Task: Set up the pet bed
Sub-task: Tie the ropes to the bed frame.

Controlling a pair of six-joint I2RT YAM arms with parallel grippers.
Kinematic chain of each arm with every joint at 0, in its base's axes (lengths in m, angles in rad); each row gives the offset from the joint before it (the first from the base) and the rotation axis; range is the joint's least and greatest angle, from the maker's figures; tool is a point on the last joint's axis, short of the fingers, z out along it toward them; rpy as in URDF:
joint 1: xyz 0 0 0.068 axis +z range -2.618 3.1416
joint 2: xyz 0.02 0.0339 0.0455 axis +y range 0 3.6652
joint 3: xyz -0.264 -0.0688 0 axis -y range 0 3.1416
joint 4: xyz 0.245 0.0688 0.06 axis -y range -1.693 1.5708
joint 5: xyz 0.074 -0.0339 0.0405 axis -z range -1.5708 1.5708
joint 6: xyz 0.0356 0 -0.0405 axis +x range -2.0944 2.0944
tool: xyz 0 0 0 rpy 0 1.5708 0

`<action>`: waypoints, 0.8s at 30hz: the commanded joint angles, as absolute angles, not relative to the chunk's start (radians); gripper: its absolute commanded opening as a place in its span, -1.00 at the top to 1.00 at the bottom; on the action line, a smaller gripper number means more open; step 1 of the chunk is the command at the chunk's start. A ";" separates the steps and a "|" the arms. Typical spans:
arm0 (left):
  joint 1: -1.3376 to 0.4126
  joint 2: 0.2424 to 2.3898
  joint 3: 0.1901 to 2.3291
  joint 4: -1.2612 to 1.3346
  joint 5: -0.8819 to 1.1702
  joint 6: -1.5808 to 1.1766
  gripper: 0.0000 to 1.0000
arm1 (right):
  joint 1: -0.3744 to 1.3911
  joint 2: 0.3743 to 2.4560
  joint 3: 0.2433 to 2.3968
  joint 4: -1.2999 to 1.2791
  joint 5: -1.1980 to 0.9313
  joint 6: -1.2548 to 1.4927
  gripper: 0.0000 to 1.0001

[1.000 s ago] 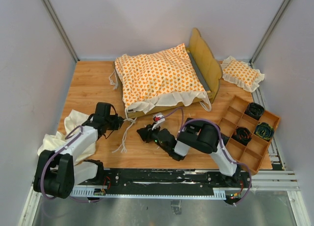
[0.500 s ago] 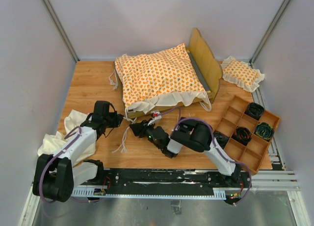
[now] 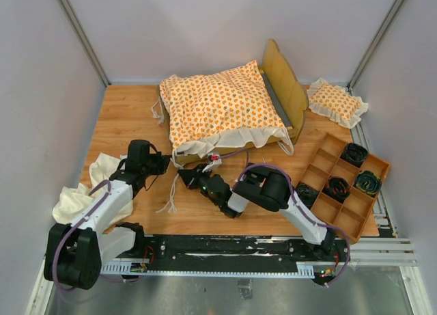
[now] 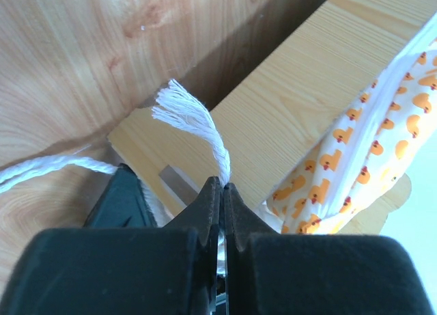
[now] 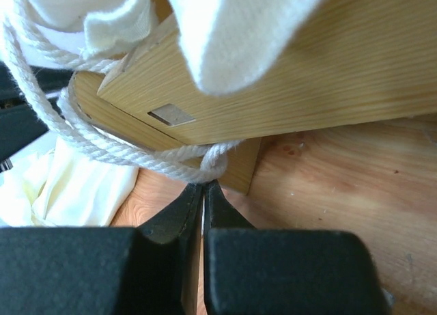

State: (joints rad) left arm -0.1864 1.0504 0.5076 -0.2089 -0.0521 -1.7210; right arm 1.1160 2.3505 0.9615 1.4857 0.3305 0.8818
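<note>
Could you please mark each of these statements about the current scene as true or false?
1. The left gripper is closed on a tie string whose frayed end sticks out. True.
2. The cushion lies on the bed frame. True.
3. The small pillow sits inside the tray. False: it lies on the table beyond the tray, beside the headboard.
4. Every tray compartment is empty. False: several hold dark coils.
5. The right gripper is wide open. False: its fingers are shut, with a string loop at their tips.
</note>
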 commanded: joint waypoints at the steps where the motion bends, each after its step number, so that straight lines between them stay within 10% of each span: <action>1: -0.184 1.007 0.483 -0.143 -0.072 -1.714 0.99 | 1.120 2.384 0.942 1.493 0.305 0.813 0.99; 24: -0.184 0.807 0.496 -0.114 -0.281 -1.450 0.99 | 1.118 2.155 0.641 1.378 0.307 0.472 0.99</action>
